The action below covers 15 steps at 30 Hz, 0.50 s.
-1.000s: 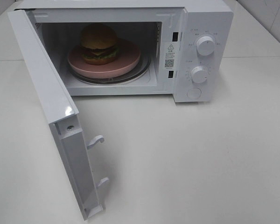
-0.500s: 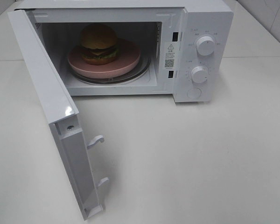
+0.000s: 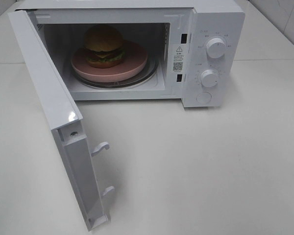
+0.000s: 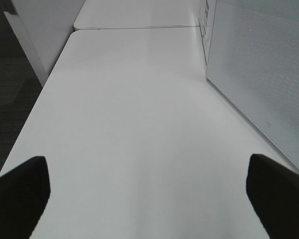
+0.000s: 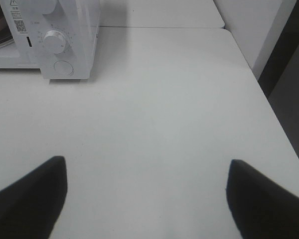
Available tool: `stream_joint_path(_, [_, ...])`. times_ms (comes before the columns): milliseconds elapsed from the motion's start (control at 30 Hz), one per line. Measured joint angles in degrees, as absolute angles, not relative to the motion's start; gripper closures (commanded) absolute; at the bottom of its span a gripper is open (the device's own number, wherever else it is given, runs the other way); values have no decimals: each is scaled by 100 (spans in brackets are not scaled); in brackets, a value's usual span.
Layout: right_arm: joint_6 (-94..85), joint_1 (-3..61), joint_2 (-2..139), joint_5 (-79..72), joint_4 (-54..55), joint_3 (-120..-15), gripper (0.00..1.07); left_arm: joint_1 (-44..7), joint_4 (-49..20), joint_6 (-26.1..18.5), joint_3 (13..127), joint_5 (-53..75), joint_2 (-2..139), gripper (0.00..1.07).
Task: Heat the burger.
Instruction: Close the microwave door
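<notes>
Burger [image 3: 104,46] sits on the plate [image 3: 137,64] inside the microwave [image 3: 220,19], upper left of the high view. The door [image 3: 44,90] hangs wide open. Left gripper [image 4: 147,172], jaws spread and empty, has the door's outer face right beside it, so it looks the nearer arm. Right gripper [image 5: 147,169] is spread and empty too. The sticker [image 3: 178,58] carries a QR code, its writing too small to read.

The burger [image 3: 104,45] hides the plate's [image 3: 137,61] rear; dial [image 3: 215,47] labels unreadably small
</notes>
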State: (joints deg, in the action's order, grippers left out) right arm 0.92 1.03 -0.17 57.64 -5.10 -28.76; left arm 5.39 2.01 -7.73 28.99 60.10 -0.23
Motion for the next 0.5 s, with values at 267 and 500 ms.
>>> stream_joint_path(267, [92,103,-17,5764,-510,-2876,60,539,201,-773,2899,6010,-23,1])
stream_joint_path(500, [92,103,-17,5764,-510,-2876,67,539,201,-773,2899,6010,-23,1])
